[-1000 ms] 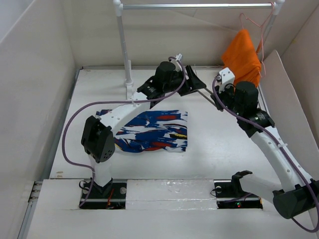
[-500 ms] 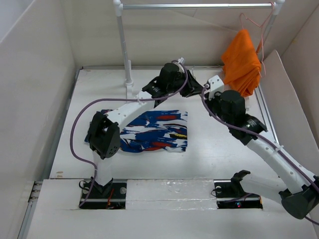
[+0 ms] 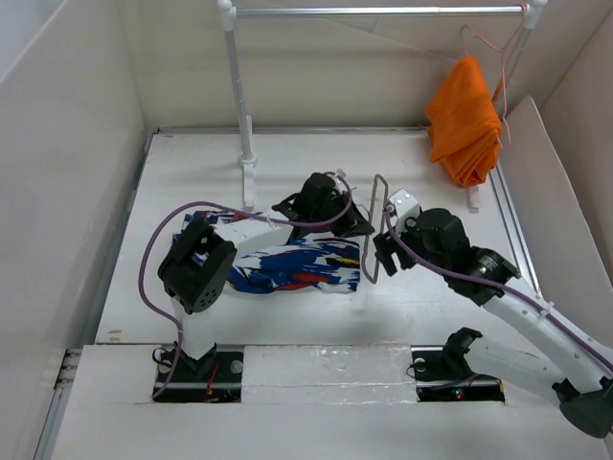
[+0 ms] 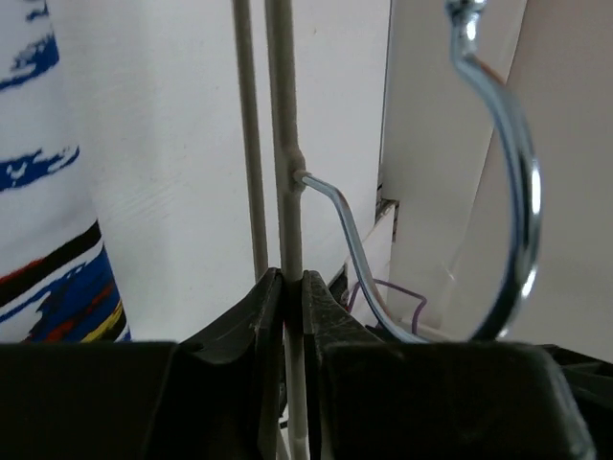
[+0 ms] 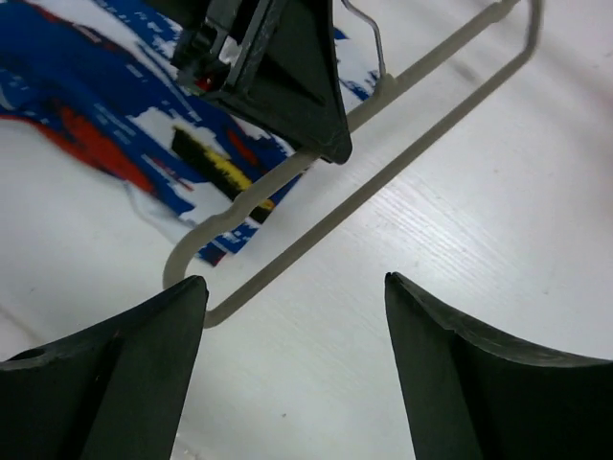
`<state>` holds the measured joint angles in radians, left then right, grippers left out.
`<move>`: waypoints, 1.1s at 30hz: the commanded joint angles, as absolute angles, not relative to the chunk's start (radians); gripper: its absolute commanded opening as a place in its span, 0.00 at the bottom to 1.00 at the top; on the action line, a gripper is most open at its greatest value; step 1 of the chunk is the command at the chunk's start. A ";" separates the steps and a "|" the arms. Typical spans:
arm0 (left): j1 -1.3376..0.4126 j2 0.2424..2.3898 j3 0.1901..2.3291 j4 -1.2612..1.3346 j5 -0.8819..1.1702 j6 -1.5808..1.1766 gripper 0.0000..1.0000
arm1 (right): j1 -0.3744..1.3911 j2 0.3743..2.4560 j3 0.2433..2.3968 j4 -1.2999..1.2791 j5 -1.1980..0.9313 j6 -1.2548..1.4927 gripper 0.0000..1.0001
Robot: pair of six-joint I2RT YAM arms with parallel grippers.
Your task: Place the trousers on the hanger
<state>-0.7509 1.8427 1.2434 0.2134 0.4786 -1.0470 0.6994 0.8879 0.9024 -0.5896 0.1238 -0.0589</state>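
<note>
The trousers (image 3: pixel 287 265) lie flat on the table in front of the left arm; they also show in the left wrist view as the trousers (image 4: pixel 43 278) and in the right wrist view as the trousers (image 5: pixel 105 115). The grey hanger (image 3: pixel 370 240) stands on edge by their right border, hook up. My left gripper (image 3: pixel 361 226) is shut on the hanger's upper bar (image 4: pixel 284 144), next to the metal hook (image 4: pixel 503 172). My right gripper (image 3: pixel 383 255) stands open just right of the hanger, nothing between its fingers (image 5: pixel 144 355). The hanger's bars (image 5: pixel 383 172) run above them, untouched.
An orange garment (image 3: pixel 465 120) hangs on a thin wire hanger from the rail (image 3: pixel 383 11) at the back right. The rail's white post (image 3: pixel 239 96) stands at the back, left of centre. Pale walls close the table on three sides.
Both arms came forward from the back with the hanger, down to the trousers' right edge. The left gripper shut on the hanger; the right gripper opened and let it go.
</note>
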 commanded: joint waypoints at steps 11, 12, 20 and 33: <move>-0.795 1.672 0.911 0.548 0.333 -1.069 0.00 | 0.592 1.006 0.813 -0.329 -0.120 0.090 0.00; -0.795 1.667 0.878 0.551 0.287 -1.065 0.00 | 0.580 1.028 0.792 -0.260 -0.129 0.103 0.00; -0.795 1.729 0.808 0.614 0.204 -1.072 0.00 | 0.488 1.273 0.733 -0.009 -0.241 0.144 0.10; -0.795 1.760 0.807 0.568 0.155 -1.045 0.00 | 0.537 1.565 0.770 0.144 -0.210 0.202 0.57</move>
<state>-0.7963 1.7679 0.8089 0.5476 0.1814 -1.0626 0.5102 1.5497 0.7383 0.0399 -0.2012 0.1699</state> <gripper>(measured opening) 0.042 0.561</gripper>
